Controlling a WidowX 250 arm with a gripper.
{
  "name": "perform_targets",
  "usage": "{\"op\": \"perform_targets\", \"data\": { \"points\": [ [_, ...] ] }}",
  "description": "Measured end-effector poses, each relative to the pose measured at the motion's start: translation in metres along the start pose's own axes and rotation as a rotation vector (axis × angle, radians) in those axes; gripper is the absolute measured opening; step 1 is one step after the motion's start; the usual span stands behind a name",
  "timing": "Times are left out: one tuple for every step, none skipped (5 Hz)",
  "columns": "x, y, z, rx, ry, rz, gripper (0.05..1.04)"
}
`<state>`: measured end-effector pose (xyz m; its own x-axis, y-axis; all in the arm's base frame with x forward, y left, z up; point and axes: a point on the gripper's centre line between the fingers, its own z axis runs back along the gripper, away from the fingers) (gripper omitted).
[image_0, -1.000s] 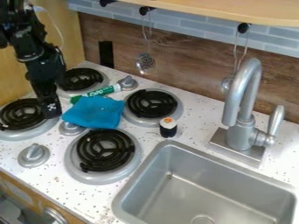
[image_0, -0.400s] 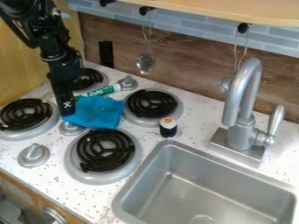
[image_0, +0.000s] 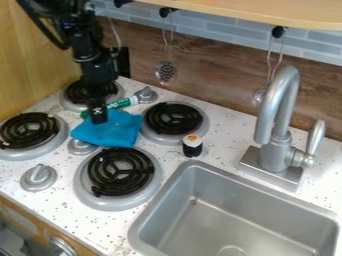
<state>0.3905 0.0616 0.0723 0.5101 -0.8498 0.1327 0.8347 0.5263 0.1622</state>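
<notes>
The black gripper (image_0: 98, 118) hangs down at the upper left, its tip over the upper left part of a blue cloth (image_0: 110, 132). Whether it touches the cloth I cannot tell. The cloth lies crumpled among the burners. Just behind it, beside the gripper, a green marker with a white end (image_0: 120, 103) lies slanted on the counter. A small black and white sushi-like piece with an orange top (image_0: 192, 146) stands upright to the right, between the back right burner and the sink.
Several black coil burners surround the cloth, one of them in front (image_0: 120, 171). Silver knobs (image_0: 39, 177) stand between them. At the right are a metal sink (image_0: 234, 210) and a tall faucet (image_0: 275, 120). A ladle (image_0: 165, 72) hangs on the back wall.
The gripper has moved right and a little back, from beside the left burner, past the cloth's left edge, to over the cloth. The cloth, marker and small piece have stayed put.
</notes>
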Motion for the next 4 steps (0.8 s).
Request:
{"op": "perform_targets", "data": {
  "points": [
    [0.029,-0.011,0.000,-0.008,-0.011,-0.100,1.001],
    [0.050,-0.024,-0.002,-0.017,-0.021,-0.186,1.001],
    [0.055,-0.039,-0.006,-0.036,-0.015,-0.233,1.001],
    [0.064,-0.053,0.005,-0.026,-0.028,-0.273,1.001]
  ]
}}
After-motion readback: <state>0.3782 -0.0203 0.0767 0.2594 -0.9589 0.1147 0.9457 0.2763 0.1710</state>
